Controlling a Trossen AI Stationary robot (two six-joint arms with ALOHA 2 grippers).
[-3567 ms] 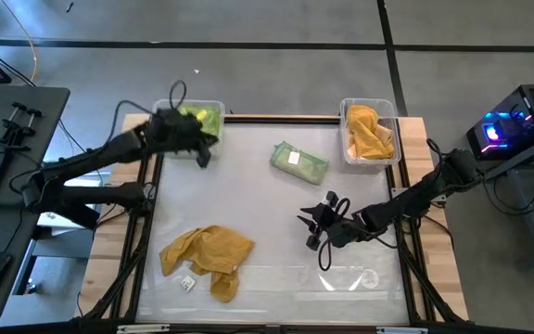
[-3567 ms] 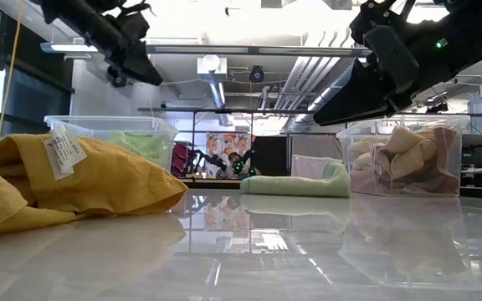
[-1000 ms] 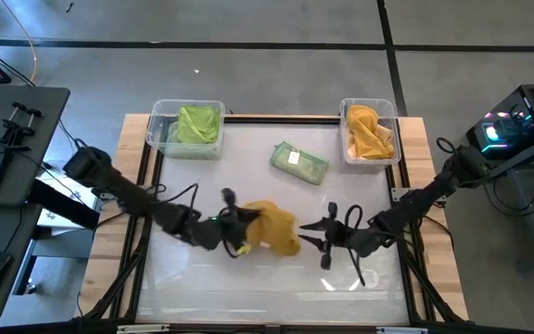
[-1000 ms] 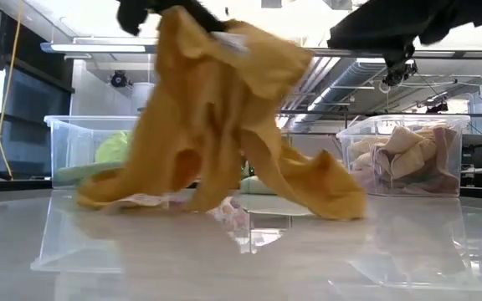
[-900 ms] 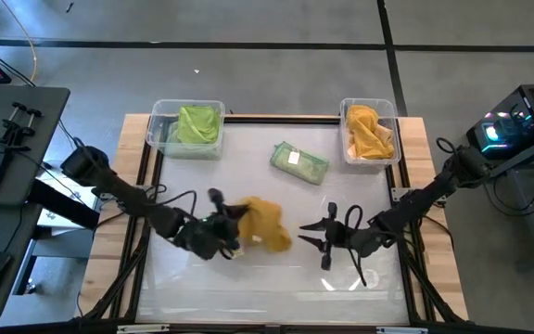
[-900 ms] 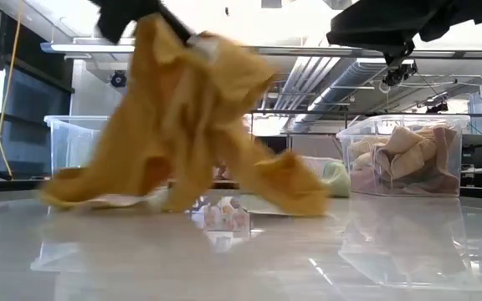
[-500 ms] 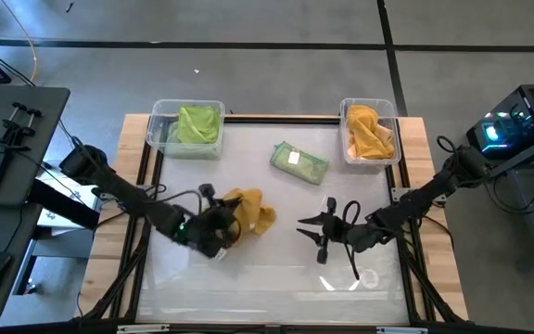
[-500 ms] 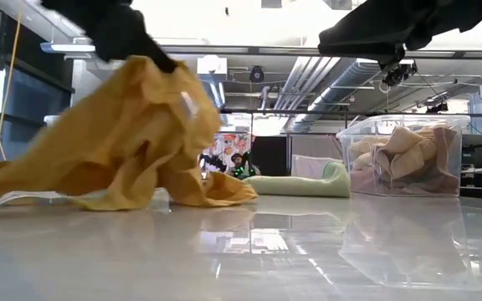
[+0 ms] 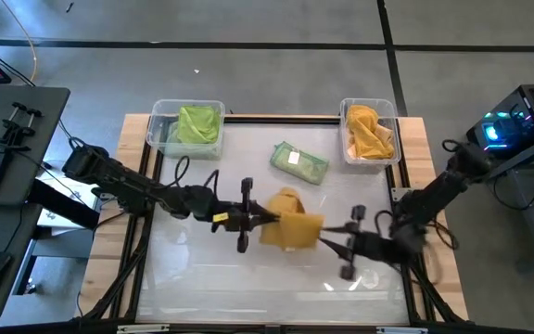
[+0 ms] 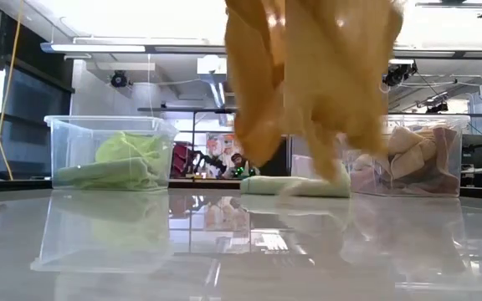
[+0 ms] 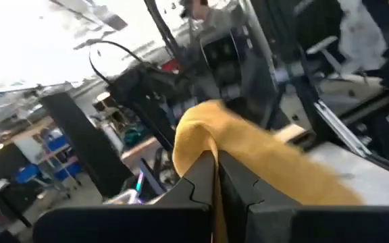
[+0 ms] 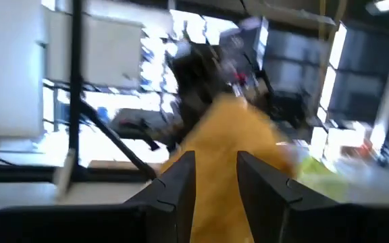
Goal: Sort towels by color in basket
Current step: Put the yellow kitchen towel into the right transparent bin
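Note:
A mustard yellow towel [image 9: 291, 228] hangs over the table's middle, clear of the surface in the low view [image 10: 312, 75]. My left gripper [image 9: 260, 219] is shut on the towel's left side. My right gripper [image 9: 326, 240] meets its right edge, with its fingers [image 12: 216, 169] apart and the cloth just beyond their tips. A folded pale green towel [image 9: 298, 162] lies flat on the table toward the far edge. Lime green towels fill the far-left bin [image 9: 186, 127]. Mustard and tan cloths fill the far-right bin [image 9: 370, 133]. My left gripper pinches a fold of the mustard towel's upper edge [image 11: 196, 138] between its two shut fingers, coming level from the table's left. The cloth drapes away past the fingertips, lifted clear of the table. My right gripper comes level from the table's right and has the towel's right edge [image 12: 225, 145] just beyond its open fingertips. The towel hangs below both grippers, between them.
The two clear bins [image 10: 111, 150] [image 10: 400, 155] stand at the table's far corners, with the folded green towel [image 10: 295, 184] between them. Bare white table lies along the near edge [image 9: 248, 278]. Black cables trail beside both arms.
My left gripper dragged the mustard towel toward the table's left, then swung right and rose. The towel's trailing ends came off the table and it now hangs clear. My right gripper shifted toward the near edge and closed in on the towel's right edge.

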